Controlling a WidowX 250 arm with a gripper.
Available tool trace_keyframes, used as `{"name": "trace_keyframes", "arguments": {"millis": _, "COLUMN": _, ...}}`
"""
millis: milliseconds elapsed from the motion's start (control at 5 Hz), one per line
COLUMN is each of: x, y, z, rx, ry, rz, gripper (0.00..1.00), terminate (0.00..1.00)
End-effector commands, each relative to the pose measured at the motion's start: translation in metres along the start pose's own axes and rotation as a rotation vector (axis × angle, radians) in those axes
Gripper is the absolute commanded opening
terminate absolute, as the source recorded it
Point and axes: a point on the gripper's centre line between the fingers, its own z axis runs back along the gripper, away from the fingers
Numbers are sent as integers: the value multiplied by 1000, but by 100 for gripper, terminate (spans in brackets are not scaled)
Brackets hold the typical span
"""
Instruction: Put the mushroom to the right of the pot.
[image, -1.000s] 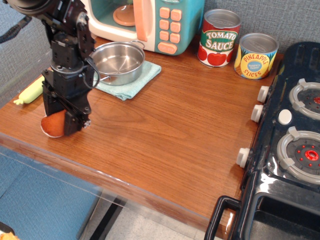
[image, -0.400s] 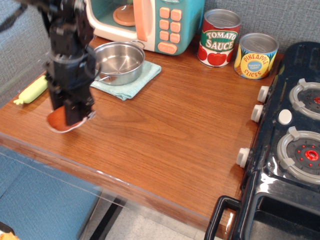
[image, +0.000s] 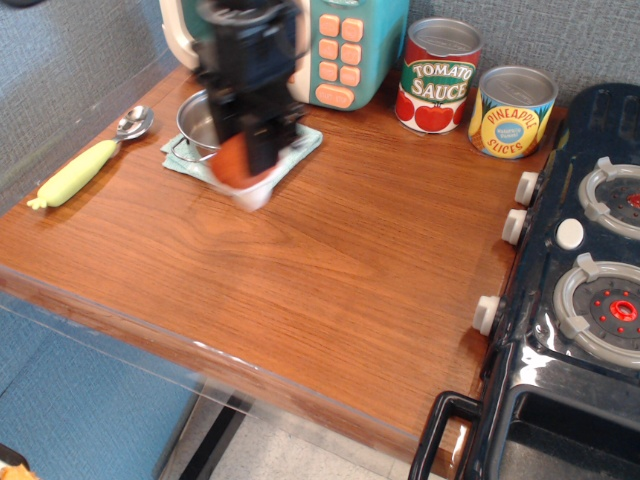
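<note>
My gripper (image: 252, 165) is blurred with motion and shut on the mushroom (image: 240, 172), whose reddish-brown cap and white stem hang below the fingers, lifted above the table. It hovers over the front right edge of the teal cloth (image: 305, 142). The shiny steel pot (image: 195, 122) sits on that cloth, mostly hidden behind the arm; only its left rim and one loop handle show.
A toy microwave (image: 345, 45) stands behind the pot. A tomato sauce can (image: 440, 75) and a pineapple can (image: 511, 110) stand at the back right. A green-handled spoon (image: 85, 165) lies at the left. A black toy stove (image: 585, 260) fills the right side.
The gripper has lifted the mushroom off the table's front left area and carried it right and back, to in front of the pot. The spoon is now uncovered.
</note>
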Motion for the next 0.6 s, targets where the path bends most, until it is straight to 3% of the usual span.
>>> {"name": "trace_keyframes", "arguments": {"millis": 0, "x": 78, "y": -9, "z": 7, "rx": 16, "ry": -46, "rz": 0, "gripper": 0, "terminate": 0}}
{"name": "trace_keyframes", "arguments": {"millis": 200, "x": 102, "y": 4, "z": 0, "rx": 33, "ry": -48, "rz": 31, "gripper": 0, "terminate": 0}}
{"name": "trace_keyframes", "arguments": {"millis": 400, "x": 107, "y": 15, "z": -2, "rx": 46, "ry": -44, "rz": 51, "gripper": 0, "terminate": 0}}
